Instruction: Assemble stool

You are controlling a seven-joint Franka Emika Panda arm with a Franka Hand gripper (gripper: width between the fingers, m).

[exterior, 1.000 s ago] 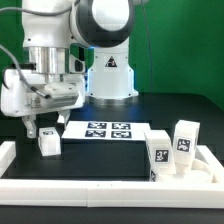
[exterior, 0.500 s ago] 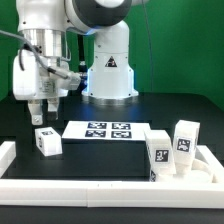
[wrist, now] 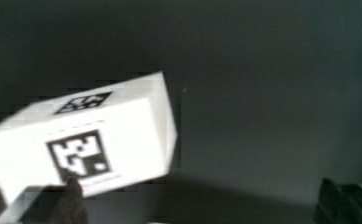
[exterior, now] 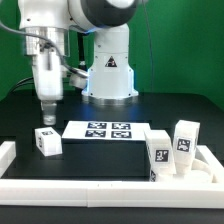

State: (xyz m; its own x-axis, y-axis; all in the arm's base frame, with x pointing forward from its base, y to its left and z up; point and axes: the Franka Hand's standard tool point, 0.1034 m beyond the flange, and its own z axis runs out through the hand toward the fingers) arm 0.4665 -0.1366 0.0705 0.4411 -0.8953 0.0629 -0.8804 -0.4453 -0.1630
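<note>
Gripper (exterior: 46, 117) up over leg (exterior: 47, 142), jaws fully open, empty.
It has lifted off since a sec ago; leg stands free on table (exterior: 175, 112) near exterior view's left edge, beside marker board (exterior: 108, 130). Probably released, so next part can follow.

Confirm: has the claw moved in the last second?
Yes. Against the marker board, the claw has risen and twisted, ending above the leg.

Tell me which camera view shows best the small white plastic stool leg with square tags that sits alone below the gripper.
The wrist view: the white stool leg fills much of the picture, with tags on two faces visible. The exterior view shows the leg only small, on the black table below the open gripper.
</note>
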